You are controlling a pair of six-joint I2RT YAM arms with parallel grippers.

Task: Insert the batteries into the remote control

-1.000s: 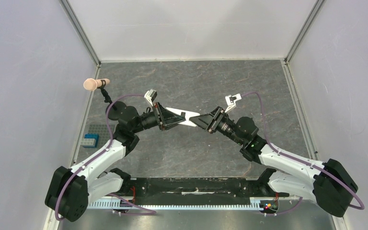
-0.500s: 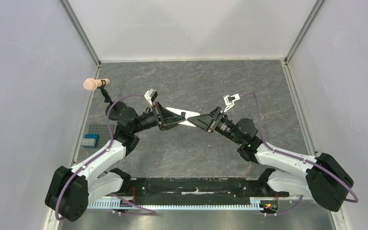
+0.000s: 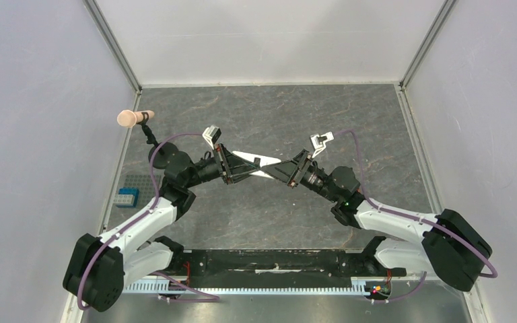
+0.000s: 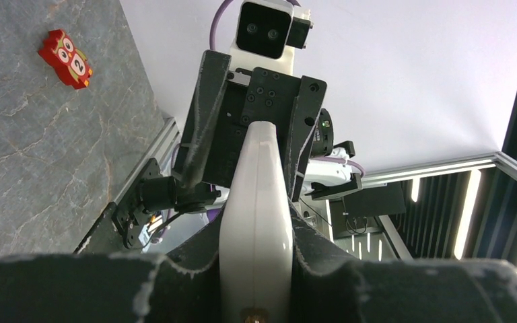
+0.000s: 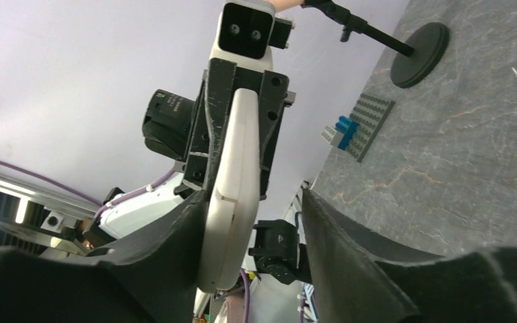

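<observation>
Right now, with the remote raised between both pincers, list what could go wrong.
The right pincer stands open around the remote control, with a gap beside one finger. Only the left pincer clamps it above the table, so it could tilt or drop. The pincers' tips nearly meet and could knock each other.

Grey marbled tabletop (image 3: 262, 114); pale lilac walls (image 3: 40, 101) on three sides; aluminium corner posts (image 3: 112, 46); ceiling strip lights (image 4: 470, 208) lit

White links (image 3: 141, 221), black joints (image 3: 182, 167), black fingers (image 5: 350, 269) and purple cables (image 3: 390, 209) looping alongside.
</observation>
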